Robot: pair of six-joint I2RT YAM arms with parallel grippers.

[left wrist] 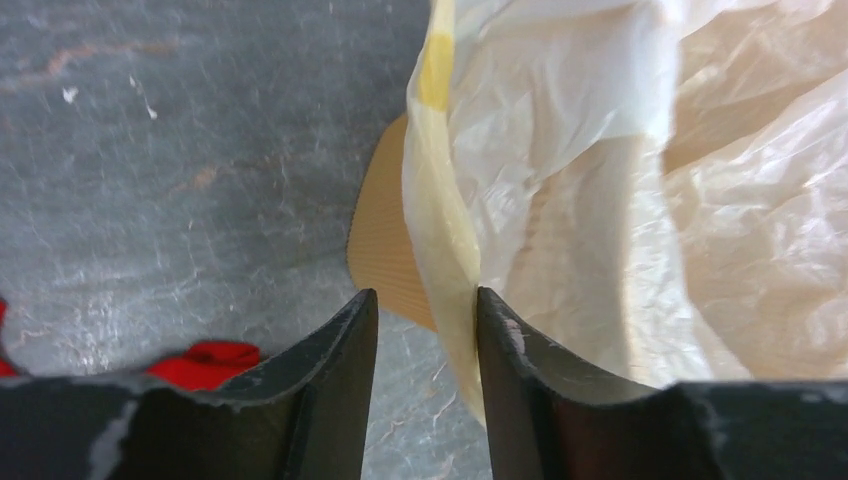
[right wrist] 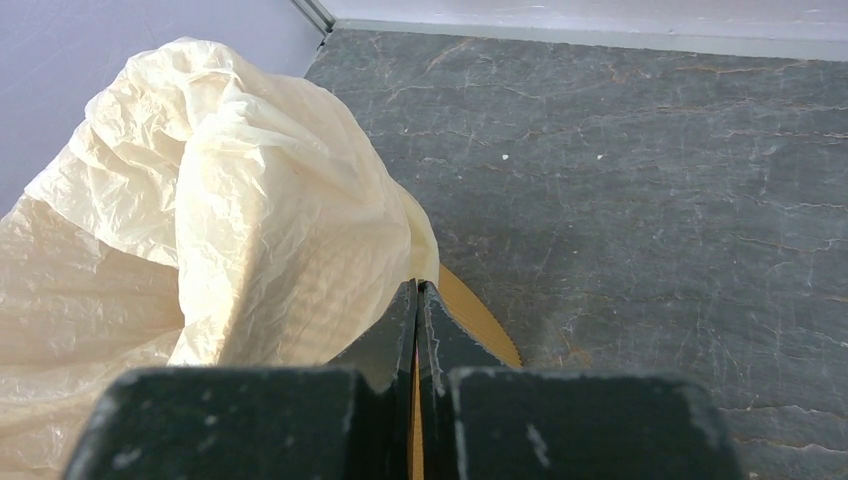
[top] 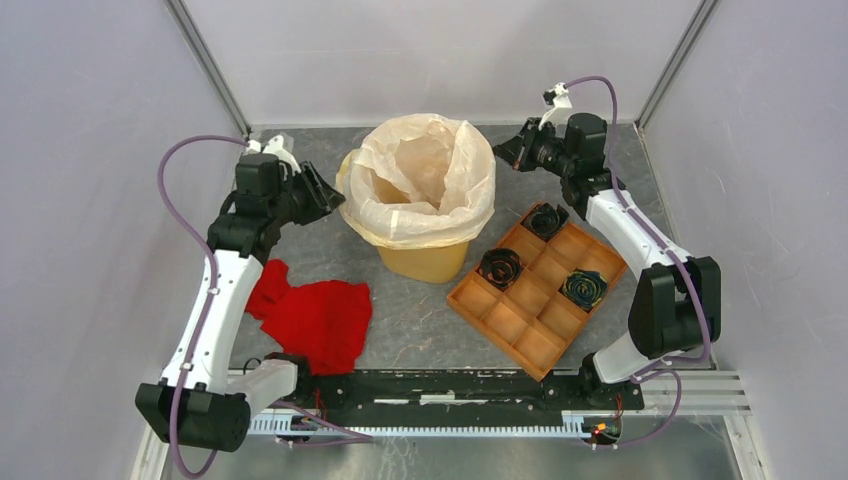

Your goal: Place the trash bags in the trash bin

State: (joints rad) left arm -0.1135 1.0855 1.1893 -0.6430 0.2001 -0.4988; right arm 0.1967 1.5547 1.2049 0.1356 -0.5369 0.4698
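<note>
The orange-yellow trash bin (top: 425, 262) stands mid-table. The cream-white trash bag (top: 420, 175) lines it and is folded out over its rim. My left gripper (top: 328, 195) is at the bin's left side. In the left wrist view it (left wrist: 427, 305) is open, with the bag's hanging edge (left wrist: 445, 240) between the fingers against the right one, and the bin wall (left wrist: 385, 250) behind. My right gripper (top: 503, 152) is at the bin's right rim. In the right wrist view it (right wrist: 417, 288) is shut, with the bag's edge (right wrist: 250, 200) at its tips above the bin's rim (right wrist: 475, 315).
A red cloth (top: 315, 315) lies on the table by the left arm, and also shows in the left wrist view (left wrist: 205, 360). An orange-brown compartment tray (top: 520, 320) holding three dark rolled items sits right of the bin under the right arm. Enclosure walls stand close behind.
</note>
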